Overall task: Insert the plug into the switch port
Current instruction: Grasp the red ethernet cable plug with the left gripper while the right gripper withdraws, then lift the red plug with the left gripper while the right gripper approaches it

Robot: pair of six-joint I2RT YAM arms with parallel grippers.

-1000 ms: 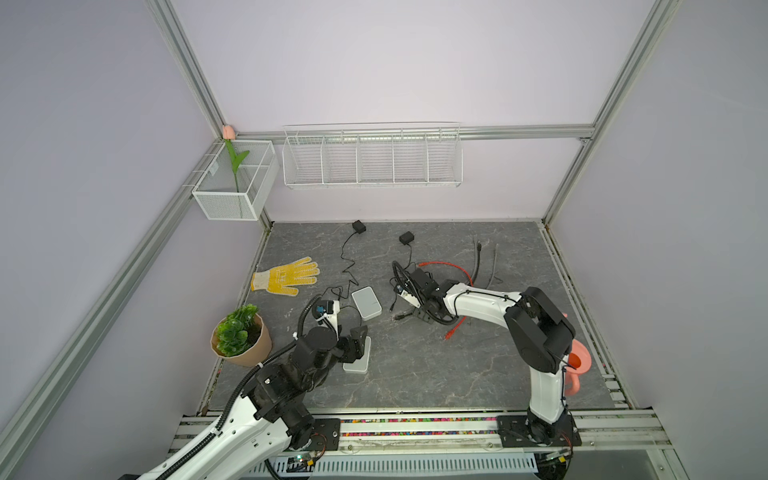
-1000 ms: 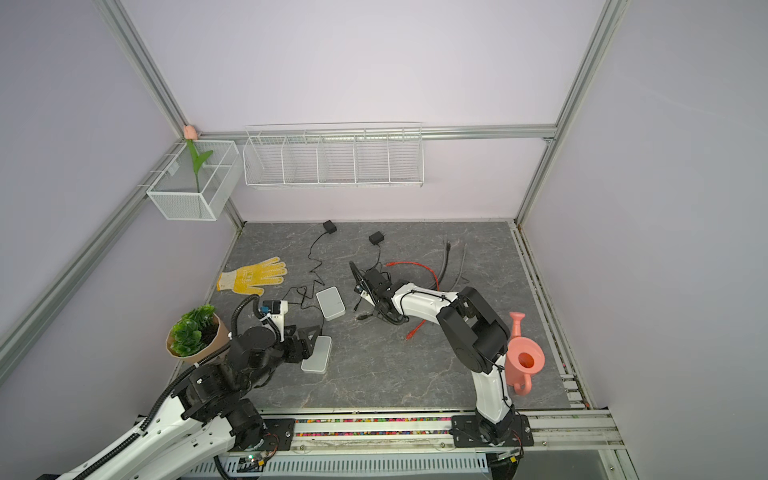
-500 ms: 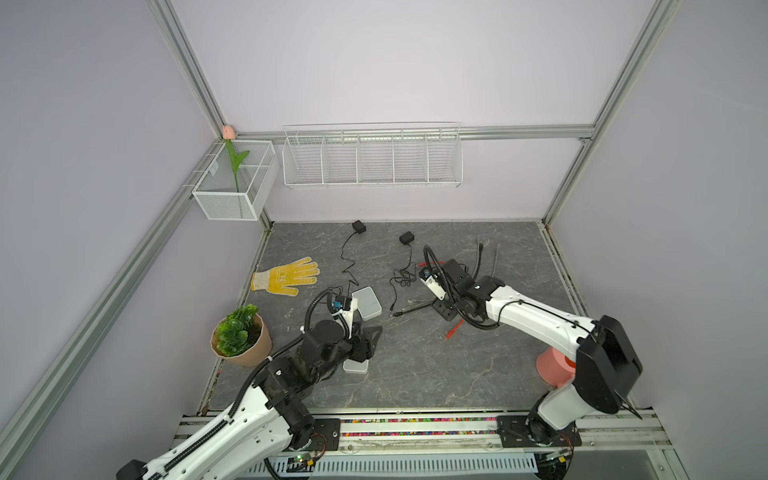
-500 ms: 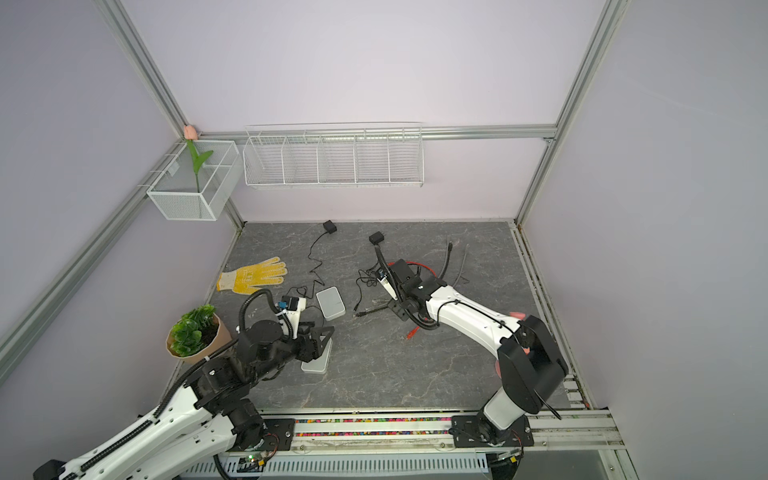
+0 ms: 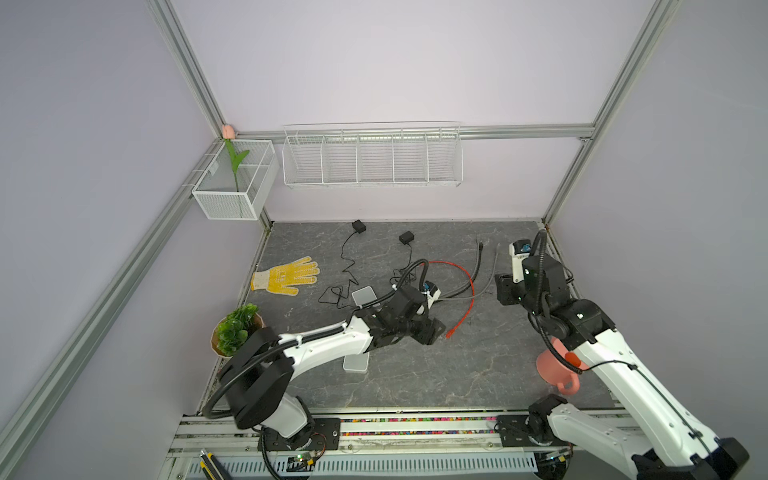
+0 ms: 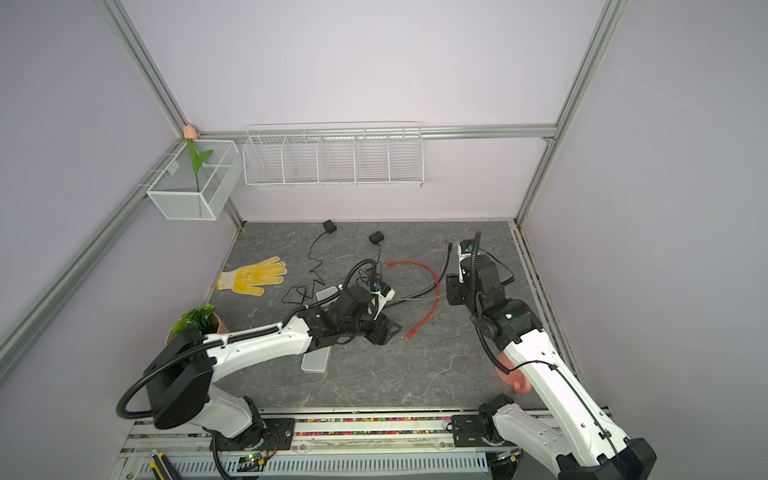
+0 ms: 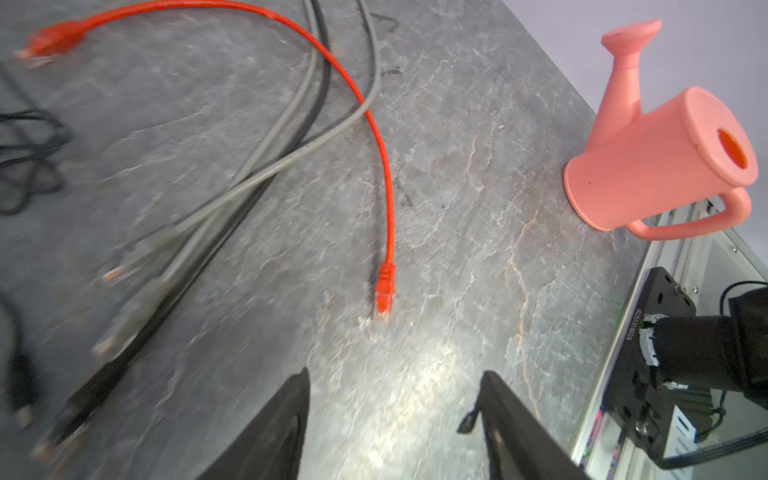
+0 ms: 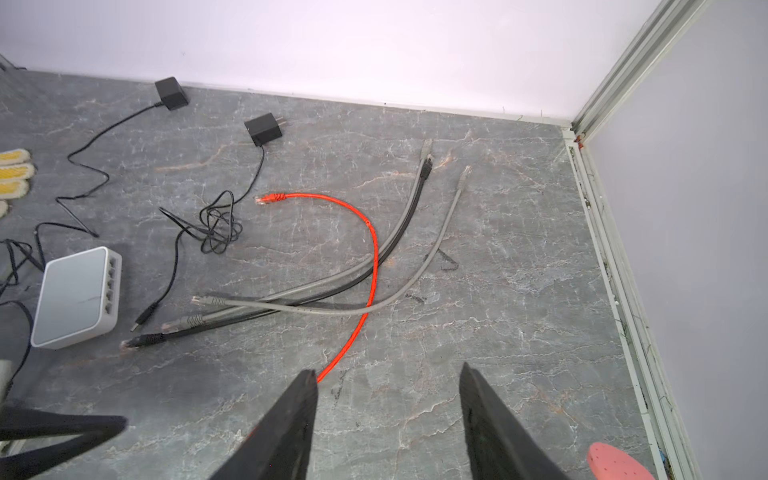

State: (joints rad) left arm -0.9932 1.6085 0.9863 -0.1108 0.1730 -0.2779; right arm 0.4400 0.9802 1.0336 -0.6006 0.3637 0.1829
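A red cable (image 5: 471,286) curves across the grey table (image 5: 415,374). Its near plug (image 5: 450,333) lies just right of my left gripper (image 5: 432,330), which is open and empty. In the left wrist view that red plug (image 7: 384,295) lies a short way ahead of the left gripper (image 7: 395,374). A white switch (image 8: 77,297) shows its row of ports in the right wrist view. A second white switch (image 5: 355,362) lies under the left arm. My right gripper (image 5: 505,291) hangs open and empty at the right, above the table beyond the cables.
Grey and black cables (image 5: 478,270) lie crossed under the red one. Two black power adapters (image 5: 358,226) with tangled leads sit at the back. A yellow glove (image 5: 286,276) and a potted plant (image 5: 235,332) are at the left, a pink watering can (image 5: 557,370) at the right.
The left arm has swung right from the switch to the red cable's near plug, its jaws narrowing a little. The right arm has drawn back to the right, away from the cables.
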